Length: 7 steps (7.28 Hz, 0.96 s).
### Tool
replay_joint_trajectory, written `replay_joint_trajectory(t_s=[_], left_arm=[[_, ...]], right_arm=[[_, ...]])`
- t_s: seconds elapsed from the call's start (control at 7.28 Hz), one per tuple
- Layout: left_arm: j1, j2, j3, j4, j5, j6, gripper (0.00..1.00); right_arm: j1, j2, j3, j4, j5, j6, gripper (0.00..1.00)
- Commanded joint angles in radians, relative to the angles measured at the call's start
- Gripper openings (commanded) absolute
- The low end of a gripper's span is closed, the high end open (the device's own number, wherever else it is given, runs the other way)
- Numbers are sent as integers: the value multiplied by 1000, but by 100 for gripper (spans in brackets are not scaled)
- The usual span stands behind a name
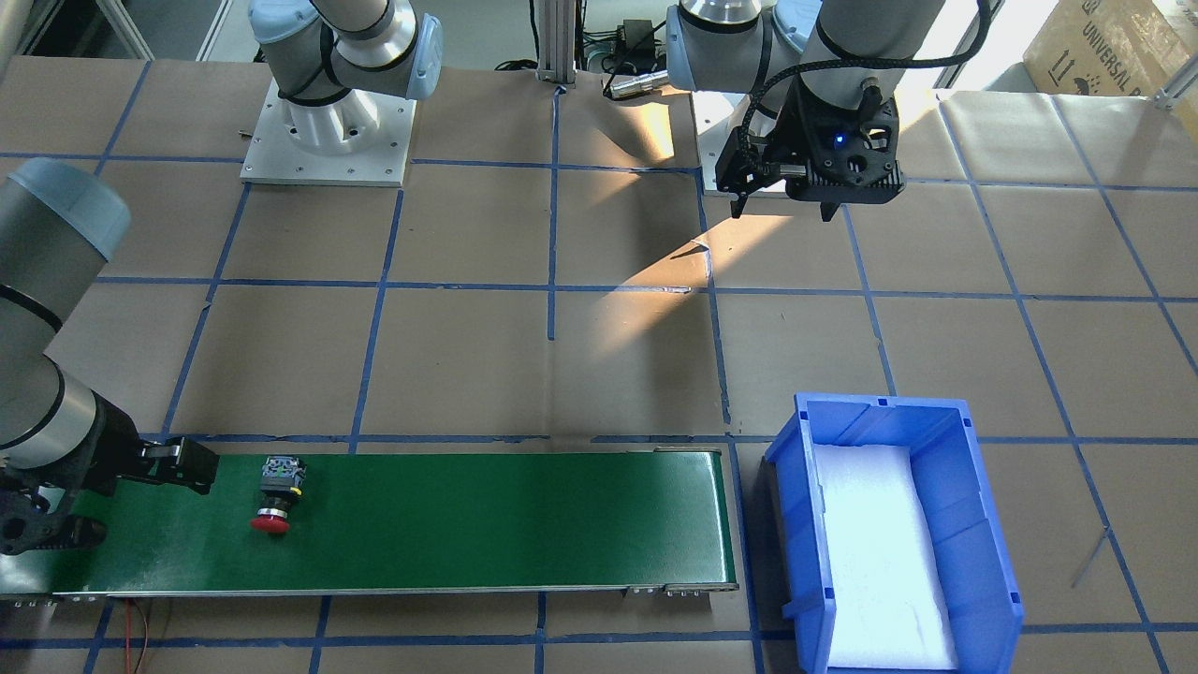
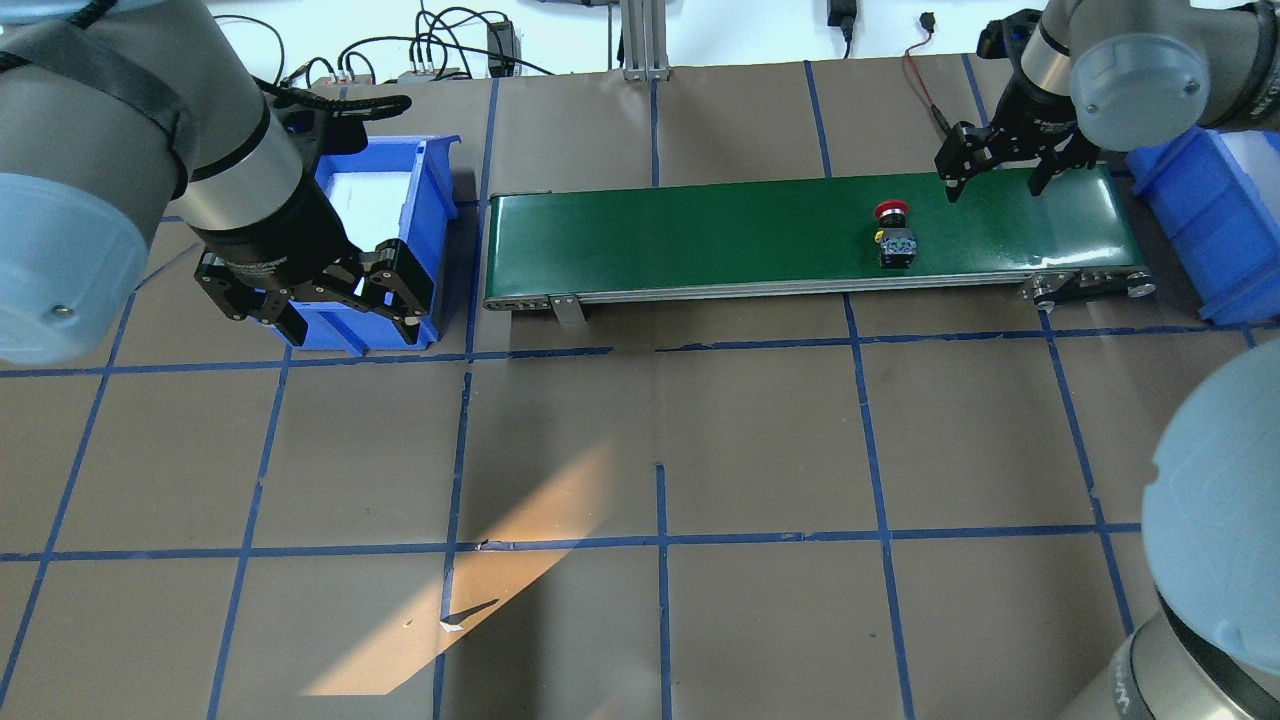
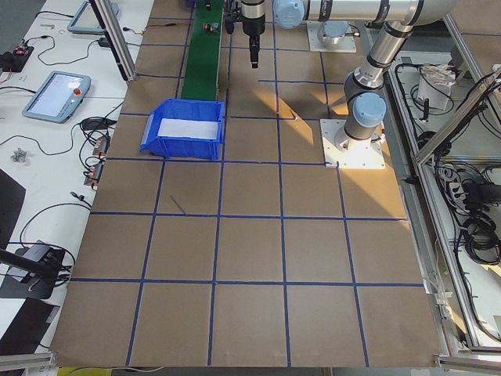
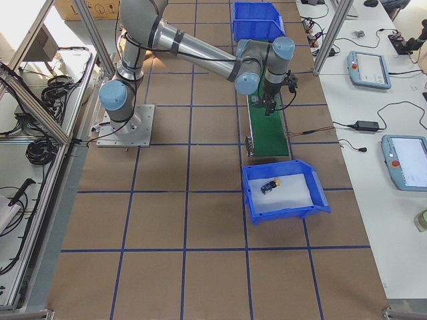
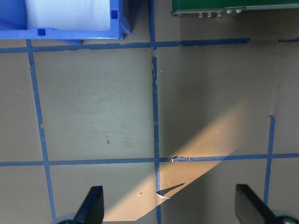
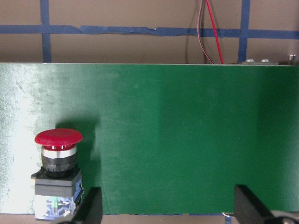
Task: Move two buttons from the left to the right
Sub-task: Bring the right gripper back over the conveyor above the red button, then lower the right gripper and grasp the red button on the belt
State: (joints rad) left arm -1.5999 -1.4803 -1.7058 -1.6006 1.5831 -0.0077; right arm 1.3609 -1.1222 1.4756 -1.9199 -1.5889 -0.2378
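The red button lies on its side on the green conveyor belt, near the belt's right end. It also shows in the front view and the right wrist view. My right gripper is open and empty, just above the belt to the right of the red button and apart from it. The yellow button lies in the right blue bin. My left gripper is open and empty, over the bare table near the left blue bin.
The left bin holds only a white foam pad. The right bin stands just past the belt's right end. A red wire runs behind the belt. Brown paper with blue tape lines covers the table.
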Motion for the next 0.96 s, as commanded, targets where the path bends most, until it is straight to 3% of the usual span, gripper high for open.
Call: replay_joint_trajectory(t_s=[0.0, 0.82], left_arm=[[0, 0, 0, -1, 0, 0, 100], [0, 0, 0, 1, 0, 0, 100]], right_arm=[[1, -1, 0, -1, 0, 0, 100], [26, 34, 5, -18, -2, 37, 100]])
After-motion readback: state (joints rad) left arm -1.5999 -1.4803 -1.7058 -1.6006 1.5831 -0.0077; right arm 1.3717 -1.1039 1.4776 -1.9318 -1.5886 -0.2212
